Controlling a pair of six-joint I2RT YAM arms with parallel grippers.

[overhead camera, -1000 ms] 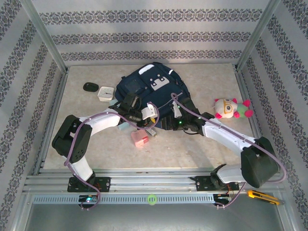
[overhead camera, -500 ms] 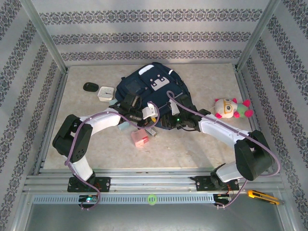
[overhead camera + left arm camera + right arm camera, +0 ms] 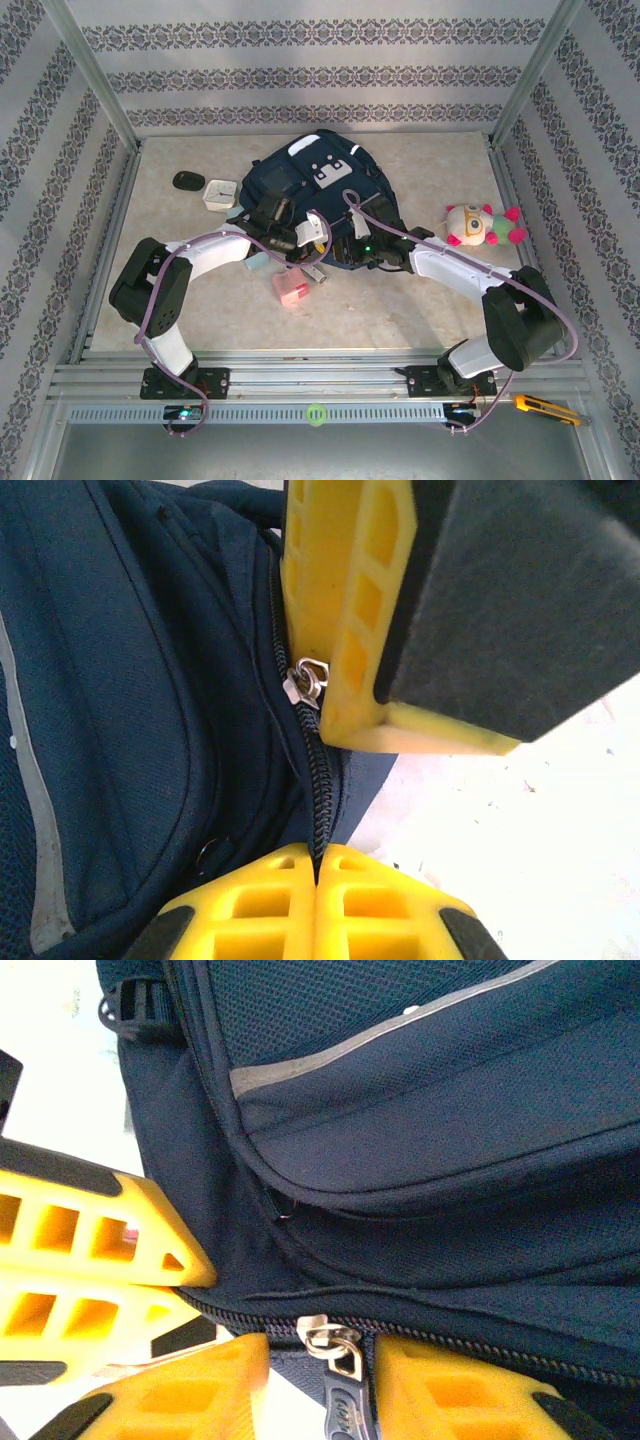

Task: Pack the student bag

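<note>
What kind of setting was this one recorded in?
Probably a lab test cell, not a real room: aluminium frame posts hold patterned wall panels around a marbled table where a student bag and plush toy lie.

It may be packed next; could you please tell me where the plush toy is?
In the top view the plush toy lies on the right side of the table, apart from and to the right of the student bag.
</note>
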